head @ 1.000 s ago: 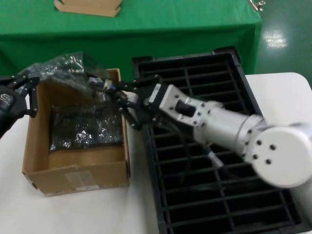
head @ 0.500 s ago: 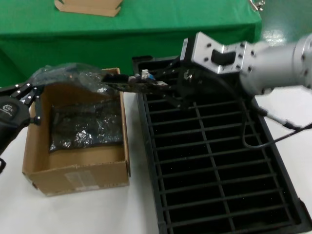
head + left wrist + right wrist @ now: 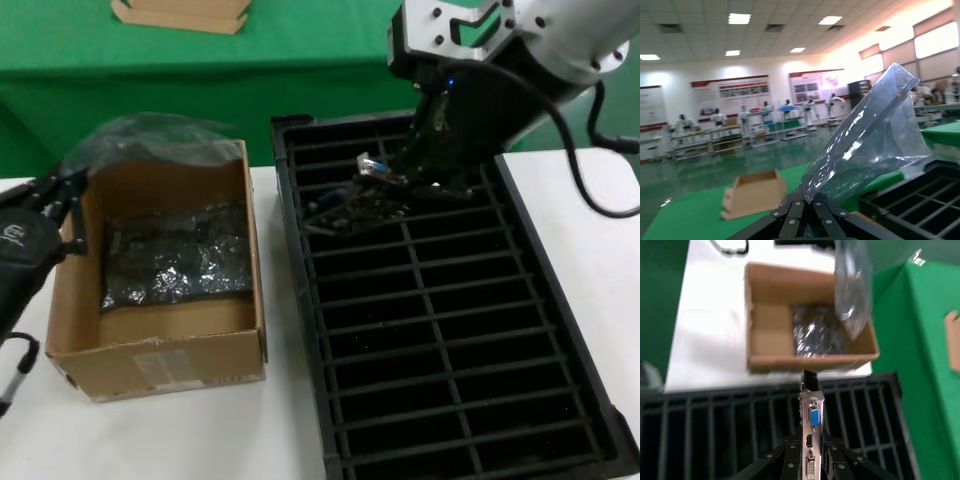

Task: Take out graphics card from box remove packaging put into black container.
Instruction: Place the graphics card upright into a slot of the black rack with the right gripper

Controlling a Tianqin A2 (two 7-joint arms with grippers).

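My right gripper (image 3: 385,195) is shut on the graphics card (image 3: 372,167) and holds it low over the far slots of the black container (image 3: 305,300). In the right wrist view the card's silver bracket (image 3: 811,430) with its blue port stands between the fingers (image 3: 790,460). My left gripper (image 3: 65,195) sits at the far left corner of the brown box (image 3: 150,370), shut on the packaging (image 3: 150,135). That crinkly bag hangs over the box's far edge and rises from the closed jaws as the bag (image 3: 870,145) in the left wrist view.
Another shiny dark bagged item (image 3: 175,255) lies inside the box. A flat cardboard tray (image 3: 180,12) rests on the green table behind. White tabletop (image 3: 590,200) runs to the right of the container.
The right gripper has drawn the card out of the bag and carried it right, turning it, to above the container's slots. The left gripper still grips the bag by the box.
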